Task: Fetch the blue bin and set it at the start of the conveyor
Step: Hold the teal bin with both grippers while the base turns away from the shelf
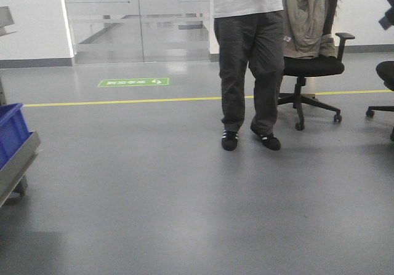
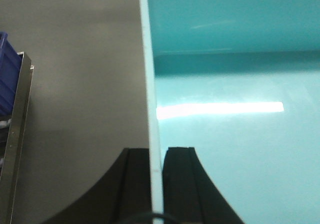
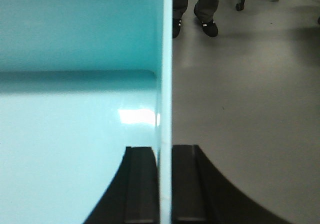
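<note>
In the front-facing view a person [image 1: 249, 59] stands on the grey floor [image 1: 184, 195] directly ahead. Behind them is an office chair [image 1: 311, 66] draped with a jacket [image 1: 308, 16], and a green floor sign [image 1: 133, 82] lies beside a yellow line [image 1: 123, 101]. At the left edge a dark blue crate [image 1: 11, 130] sits on a steel shelf [image 1: 18, 161]. The left wrist view shows the left gripper [image 2: 156, 151] clamped on the blue bin [image 2: 235, 134]. 1 finger [image 2: 137, 174] presses the outside of the thin wall and the other the inside. The bin's glossy interior fills the right half, and the crate and shelf rail [image 2: 17, 134] are close together at the left. The right wrist view mirrors this: the right gripper [image 3: 164, 149] pinches the opposite wall, so the bin hangs between the 2 arms. This view catches the person's shoes [image 3: 206, 26] and a chair caster [image 3: 240, 6] beyond the rim. Only the wrist views show the bin.
</note>
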`<state>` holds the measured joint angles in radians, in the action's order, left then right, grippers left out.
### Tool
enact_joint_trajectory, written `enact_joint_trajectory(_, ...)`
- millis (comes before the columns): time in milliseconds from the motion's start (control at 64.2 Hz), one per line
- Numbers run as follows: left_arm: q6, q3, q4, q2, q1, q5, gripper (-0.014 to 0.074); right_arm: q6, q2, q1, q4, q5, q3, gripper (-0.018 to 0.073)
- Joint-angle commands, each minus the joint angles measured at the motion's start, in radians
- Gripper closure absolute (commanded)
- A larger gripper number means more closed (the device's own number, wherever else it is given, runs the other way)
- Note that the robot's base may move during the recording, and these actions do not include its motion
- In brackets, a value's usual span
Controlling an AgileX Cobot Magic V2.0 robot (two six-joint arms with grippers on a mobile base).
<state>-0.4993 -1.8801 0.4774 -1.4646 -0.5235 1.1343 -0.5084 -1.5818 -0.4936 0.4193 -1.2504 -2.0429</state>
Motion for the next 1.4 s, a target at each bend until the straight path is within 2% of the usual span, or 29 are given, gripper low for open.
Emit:
enact_joint_trajectory(0, 0.006, -0.009, -0.019, 0.011, -0.011, -0.053, 0.0707, 0.001, 0.009, -0.006, -0.002, 0.054, -0.011, 0.0725)
enact_joint_trajectory(1386, 0.006, -0.009, -0.002, 0.011, -0.011, -0.053, 0.0707, 0.001, 0.009, -0.006, -0.002, 0.056, -0.011, 0.0725)
